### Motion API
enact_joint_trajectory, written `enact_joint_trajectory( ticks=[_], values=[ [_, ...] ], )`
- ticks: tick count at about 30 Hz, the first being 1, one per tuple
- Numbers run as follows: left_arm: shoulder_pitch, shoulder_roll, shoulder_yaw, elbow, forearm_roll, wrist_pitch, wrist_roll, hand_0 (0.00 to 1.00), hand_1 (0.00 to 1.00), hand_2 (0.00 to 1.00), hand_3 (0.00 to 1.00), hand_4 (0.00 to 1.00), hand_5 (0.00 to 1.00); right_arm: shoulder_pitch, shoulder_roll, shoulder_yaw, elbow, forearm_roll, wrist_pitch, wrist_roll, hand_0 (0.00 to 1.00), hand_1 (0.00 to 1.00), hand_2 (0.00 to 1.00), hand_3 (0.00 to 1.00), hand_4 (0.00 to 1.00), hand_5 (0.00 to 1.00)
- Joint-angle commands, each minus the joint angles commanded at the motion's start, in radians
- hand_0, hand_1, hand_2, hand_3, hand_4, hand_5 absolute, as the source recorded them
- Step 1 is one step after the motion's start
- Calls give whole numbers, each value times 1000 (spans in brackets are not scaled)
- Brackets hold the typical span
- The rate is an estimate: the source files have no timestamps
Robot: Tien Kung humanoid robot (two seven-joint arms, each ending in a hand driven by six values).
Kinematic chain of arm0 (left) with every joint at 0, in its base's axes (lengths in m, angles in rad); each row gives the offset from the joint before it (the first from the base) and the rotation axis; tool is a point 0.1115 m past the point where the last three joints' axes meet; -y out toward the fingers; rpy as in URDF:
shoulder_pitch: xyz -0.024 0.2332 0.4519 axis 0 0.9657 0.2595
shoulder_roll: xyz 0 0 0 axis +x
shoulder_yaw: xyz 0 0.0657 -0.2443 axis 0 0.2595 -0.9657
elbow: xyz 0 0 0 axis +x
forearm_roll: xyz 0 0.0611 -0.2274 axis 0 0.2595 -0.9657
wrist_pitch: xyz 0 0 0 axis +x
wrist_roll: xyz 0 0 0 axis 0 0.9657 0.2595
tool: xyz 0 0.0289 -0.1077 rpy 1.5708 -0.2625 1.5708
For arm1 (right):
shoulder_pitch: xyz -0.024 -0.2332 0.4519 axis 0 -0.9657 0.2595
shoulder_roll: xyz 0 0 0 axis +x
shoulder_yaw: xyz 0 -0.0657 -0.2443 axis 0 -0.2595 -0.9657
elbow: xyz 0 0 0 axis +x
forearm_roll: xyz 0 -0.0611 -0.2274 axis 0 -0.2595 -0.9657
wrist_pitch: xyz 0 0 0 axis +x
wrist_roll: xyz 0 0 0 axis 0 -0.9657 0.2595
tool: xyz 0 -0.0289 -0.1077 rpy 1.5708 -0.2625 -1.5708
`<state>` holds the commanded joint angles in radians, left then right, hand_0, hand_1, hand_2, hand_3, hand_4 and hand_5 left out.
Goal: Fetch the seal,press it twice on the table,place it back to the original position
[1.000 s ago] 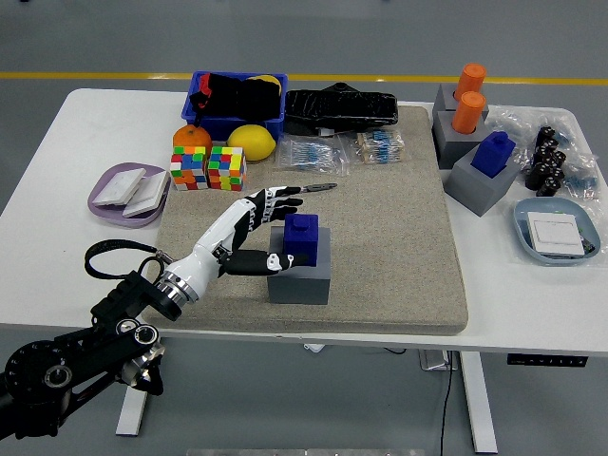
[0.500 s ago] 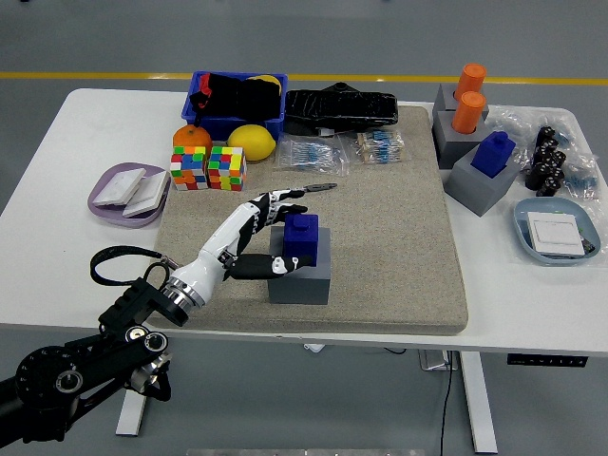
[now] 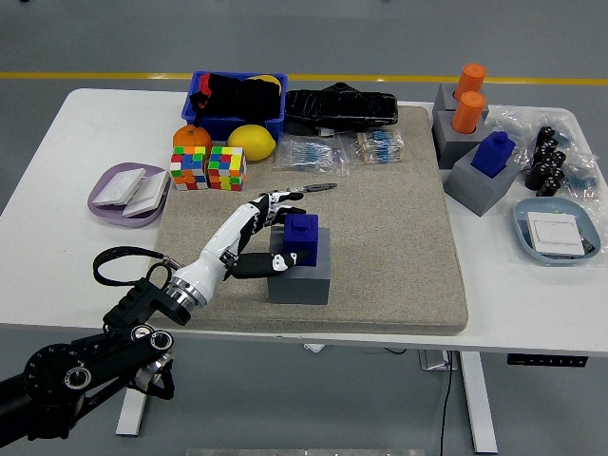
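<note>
Left robot hand (image 3: 263, 231) fingers open around blue seal (image 3: 301, 238), seal seated in grey holder (image 3: 300, 278).

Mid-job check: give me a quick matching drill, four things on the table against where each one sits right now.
Things:
1. blue seal
2. lemon
3. orange cylinders
4. left hand

Places:
A. far right, standing in a grey holder
B. on the grey block on the mat
C. beside the blue bin, behind the puzzle cubes
D. at the seal's left side, fingers around it

Pairs: 1-B, 2-C, 3-A, 4-D
</note>
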<state>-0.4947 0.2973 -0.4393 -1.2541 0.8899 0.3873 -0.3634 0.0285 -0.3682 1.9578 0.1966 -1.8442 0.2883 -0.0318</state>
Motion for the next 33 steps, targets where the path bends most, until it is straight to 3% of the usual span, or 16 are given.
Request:
enact_joint_trajectory(
  ticks=[11, 12, 17, 18, 23, 24, 33],
  values=[
    [1, -1, 3, 3, 11, 8, 7, 703, 716, 711, 821, 754, 2, -2, 3, 4, 1, -1, 1, -1, 792, 700, 673, 647, 814, 462],
    [1, -1, 4, 2, 14, 9, 9, 594, 647, 691, 817, 700, 2, -2, 3, 4, 1, -1, 1, -1, 793, 700, 673, 648, 814, 462],
    [0, -3, 4, 0, 19, 15, 13, 594, 647, 691, 817, 700, 2, -1, 3, 5, 1, -2, 0, -1, 793, 700, 673, 648, 814, 462],
    [0, -3, 5, 0, 21, 17, 14, 547, 556, 635, 810, 648, 2, -1, 4, 6, 1, -2, 0, -1, 793, 701, 673, 648, 814, 462],
    [-2, -4, 8, -1, 34, 32, 17, 547, 556, 635, 810, 648, 2, -2, 4, 9, 1, -3, 0, -1, 793, 701, 673, 648, 814, 462],
    [-3, -5, 8, -2, 36, 36, 17, 549, 499, 572, 807, 616, 2, -2, 4, 11, 1, -4, -1, -1, 791, 699, 673, 647, 813, 461],
    [-7, -5, 1, -9, 39, 54, 9, 546, 446, 520, 802, 585, 2, -4, 5, 11, 1, -3, -1, 0, 791, 699, 673, 648, 813, 462]
  ],
)
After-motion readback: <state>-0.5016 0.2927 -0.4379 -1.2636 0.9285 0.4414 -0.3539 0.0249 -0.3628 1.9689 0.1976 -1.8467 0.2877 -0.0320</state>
